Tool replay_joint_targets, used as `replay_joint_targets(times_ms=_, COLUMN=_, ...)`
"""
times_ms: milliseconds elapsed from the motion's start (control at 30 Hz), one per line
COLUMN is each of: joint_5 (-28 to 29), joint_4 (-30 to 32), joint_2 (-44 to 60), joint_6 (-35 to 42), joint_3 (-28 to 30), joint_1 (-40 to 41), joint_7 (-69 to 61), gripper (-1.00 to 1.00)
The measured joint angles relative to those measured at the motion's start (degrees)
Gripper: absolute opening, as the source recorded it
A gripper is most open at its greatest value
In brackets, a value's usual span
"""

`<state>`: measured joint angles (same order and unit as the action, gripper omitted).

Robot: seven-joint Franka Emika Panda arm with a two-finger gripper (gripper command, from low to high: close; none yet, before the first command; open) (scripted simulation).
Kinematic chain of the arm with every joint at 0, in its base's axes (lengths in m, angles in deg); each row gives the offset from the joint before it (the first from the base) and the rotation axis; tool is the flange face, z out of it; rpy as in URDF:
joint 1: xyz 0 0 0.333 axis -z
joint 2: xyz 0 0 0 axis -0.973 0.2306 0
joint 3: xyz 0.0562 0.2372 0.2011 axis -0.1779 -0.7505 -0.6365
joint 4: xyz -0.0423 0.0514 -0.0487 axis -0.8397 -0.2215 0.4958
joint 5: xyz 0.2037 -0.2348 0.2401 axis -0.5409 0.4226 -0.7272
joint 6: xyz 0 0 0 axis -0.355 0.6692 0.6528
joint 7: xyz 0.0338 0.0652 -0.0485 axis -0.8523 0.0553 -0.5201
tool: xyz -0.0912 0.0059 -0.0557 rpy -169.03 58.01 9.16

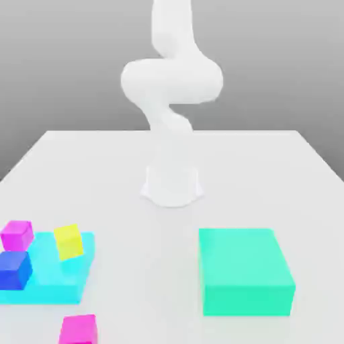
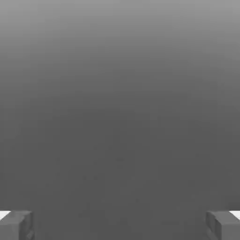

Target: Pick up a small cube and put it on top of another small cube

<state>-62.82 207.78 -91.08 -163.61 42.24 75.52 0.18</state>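
Several small cubes sit at the exterior view's lower left. A purple-magenta cube (image 1: 17, 235), a tilted yellow cube (image 1: 68, 242) and a blue cube (image 1: 15, 270) are on or against a flat cyan slab (image 1: 57, 282). A pink cube (image 1: 77, 330) lies on the table in front of the slab. In the hand view my gripper (image 2: 120, 225) is open, its two grey fingertips (image 2: 16, 225) far apart with nothing between them, facing a plain grey background with no cube near.
A large teal block (image 1: 245, 272) stands on the white table (image 1: 121, 168) at the exterior view's right front. The white arm's base (image 1: 171, 185) is at mid-table, and the arm rises past the top of that view.
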Motion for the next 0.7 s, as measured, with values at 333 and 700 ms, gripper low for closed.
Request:
replay_joint_targets(times_ms=333, joint_5=-5.83, joint_4=0.01, joint_2=21.11, joint_6=-5.81, joint_3=8.1, joint_1=-3.2, joint_7=-11.48, gripper=0.0)
replay_joint_targets(times_ms=700, joint_5=-11.82, joint_4=0.03, joint_2=43.89, joint_6=-12.12, joint_3=11.7, joint_1=-1.23, joint_7=-23.67, gripper=0.0)
